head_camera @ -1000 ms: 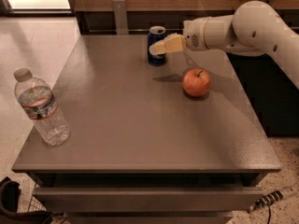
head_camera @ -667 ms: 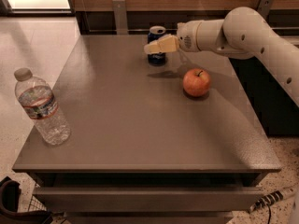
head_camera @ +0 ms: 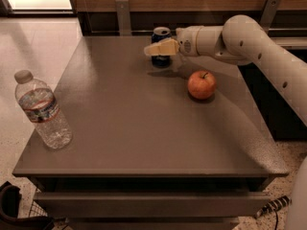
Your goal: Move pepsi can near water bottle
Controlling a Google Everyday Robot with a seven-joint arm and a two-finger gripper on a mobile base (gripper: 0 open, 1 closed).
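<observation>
The pepsi can stands upright at the far edge of the grey table, dark blue with a silver top. My gripper reaches in from the right at the can's height, and its cream tip crosses the front of the can and hides its middle. It does not hold the can yet. The water bottle stands upright near the table's front left corner, clear with a white cap and a red-and-white label, far from the can.
An orange-red apple sits on the table just right of and nearer than the can, under my forearm. A wooden wall with metal brackets runs behind the table. The table drops off at the left edge.
My gripper has moved left, further across the can's front. The can, apple and bottle have stayed in place.
</observation>
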